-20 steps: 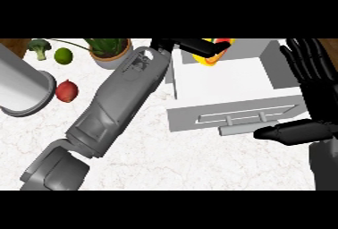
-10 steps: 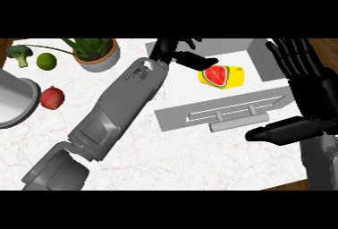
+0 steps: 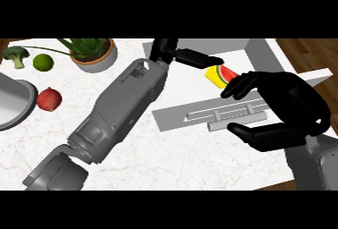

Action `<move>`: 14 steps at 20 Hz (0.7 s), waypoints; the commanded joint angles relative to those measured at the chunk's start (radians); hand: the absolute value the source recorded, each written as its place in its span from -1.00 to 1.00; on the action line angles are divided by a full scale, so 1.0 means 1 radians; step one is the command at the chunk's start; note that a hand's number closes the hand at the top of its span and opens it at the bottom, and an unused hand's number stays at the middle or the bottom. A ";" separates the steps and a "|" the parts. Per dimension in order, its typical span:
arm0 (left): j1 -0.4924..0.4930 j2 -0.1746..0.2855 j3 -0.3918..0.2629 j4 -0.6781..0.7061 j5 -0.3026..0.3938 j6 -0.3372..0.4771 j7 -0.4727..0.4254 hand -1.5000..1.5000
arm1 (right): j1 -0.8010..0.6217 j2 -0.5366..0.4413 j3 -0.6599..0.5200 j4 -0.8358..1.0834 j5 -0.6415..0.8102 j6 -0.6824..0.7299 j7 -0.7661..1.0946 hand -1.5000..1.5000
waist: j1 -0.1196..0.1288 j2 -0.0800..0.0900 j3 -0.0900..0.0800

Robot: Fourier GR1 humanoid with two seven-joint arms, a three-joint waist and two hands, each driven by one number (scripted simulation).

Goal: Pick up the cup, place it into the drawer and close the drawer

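Note:
A yellow cup (image 3: 220,74) with a watermelon print lies inside the open white drawer (image 3: 260,56) at the upper right. My left hand (image 3: 173,50) reaches in from the lower left. Its fingers (image 3: 198,58) are stretched out just above and left of the cup, not curled round it. The drawer's front panel (image 3: 191,117) with its long handle (image 3: 232,117) stands pulled out toward me. Over the right end of that panel hovers my right hand (image 3: 290,105), its fingers bent in a relaxed arc with nothing in them.
At the back left stand a potted plant (image 3: 91,53), a broccoli (image 3: 14,54) and a lime (image 3: 43,61). A red fruit (image 3: 48,99) lies beside a grey metal pot (image 3: 10,105) at the left edge. The counter ends at the right, past the drawer.
The left hand no longer covers the cup, which now lies in the drawer apart from the fingers. The right hand shows lower, over the drawer front.

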 commanded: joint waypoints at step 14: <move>0.033 0.000 0.053 0.007 0.163 0.037 -0.182 -1.00 | 0.111 -0.191 0.229 0.050 0.507 0.084 0.019 -1.00 | 0.163 -0.032 0.001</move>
